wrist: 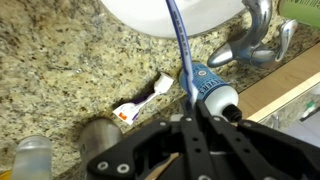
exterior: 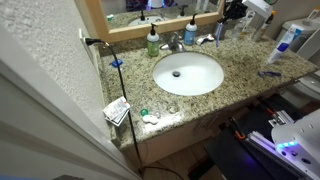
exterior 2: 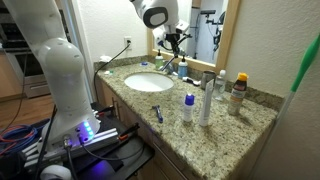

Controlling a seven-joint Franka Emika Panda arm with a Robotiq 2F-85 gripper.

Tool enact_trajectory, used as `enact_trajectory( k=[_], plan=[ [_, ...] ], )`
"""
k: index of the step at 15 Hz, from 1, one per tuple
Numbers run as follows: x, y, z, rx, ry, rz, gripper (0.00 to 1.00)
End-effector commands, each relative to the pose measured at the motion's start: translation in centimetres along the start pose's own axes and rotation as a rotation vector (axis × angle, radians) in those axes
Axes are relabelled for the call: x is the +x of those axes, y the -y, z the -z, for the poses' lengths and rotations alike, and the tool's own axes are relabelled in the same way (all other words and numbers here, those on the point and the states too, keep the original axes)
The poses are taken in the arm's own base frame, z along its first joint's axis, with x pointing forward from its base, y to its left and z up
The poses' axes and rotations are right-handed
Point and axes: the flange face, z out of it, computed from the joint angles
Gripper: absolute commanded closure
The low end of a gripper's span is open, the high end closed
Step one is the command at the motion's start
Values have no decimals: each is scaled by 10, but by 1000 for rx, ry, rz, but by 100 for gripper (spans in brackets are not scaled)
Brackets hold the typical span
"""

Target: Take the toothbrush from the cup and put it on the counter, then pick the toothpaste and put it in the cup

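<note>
In the wrist view my gripper (wrist: 195,113) is shut on the lower end of the toothbrush (wrist: 178,40). Its slim light blue handle points away over the counter (wrist: 60,60) toward the white sink (wrist: 175,12). The toothbrush is out of the cup (wrist: 100,137), a dull grey tumbler standing on the counter to the left of my fingers. The toothpaste (wrist: 140,102), a white tube, lies on the counter between the cup and the toothbrush. In both exterior views the gripper (exterior: 222,30) (exterior 2: 175,42) hangs above the back of the counter beside the faucet.
A blue pump bottle (wrist: 215,92) stands right by my fingers, with the chrome faucet (wrist: 255,35) beyond it. A green bottle (exterior: 152,40) stands left of the faucet. A dark blue razor (exterior 2: 157,112) and several bottles (exterior 2: 207,95) sit at the counter's far end. A mirror frame (exterior: 160,22) runs behind.
</note>
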Motion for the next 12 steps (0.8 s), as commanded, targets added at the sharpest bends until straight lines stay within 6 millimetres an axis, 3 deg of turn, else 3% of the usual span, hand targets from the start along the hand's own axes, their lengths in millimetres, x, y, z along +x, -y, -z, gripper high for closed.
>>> enact_trajectory(
  k=[1,2,5,10,11,12],
  plan=[
    [3,-5,4,0,1,-8,93],
    [4,-3,-9,-29,-13,-29,98],
    [22,-46,-39,-102,-9,-230,98],
    [29,-152,-53,-201,11,-519,98],
    [26,-127,-49,-179,12,-433,98],
    [28,-141,-50,-193,12,-451,93]
  ],
)
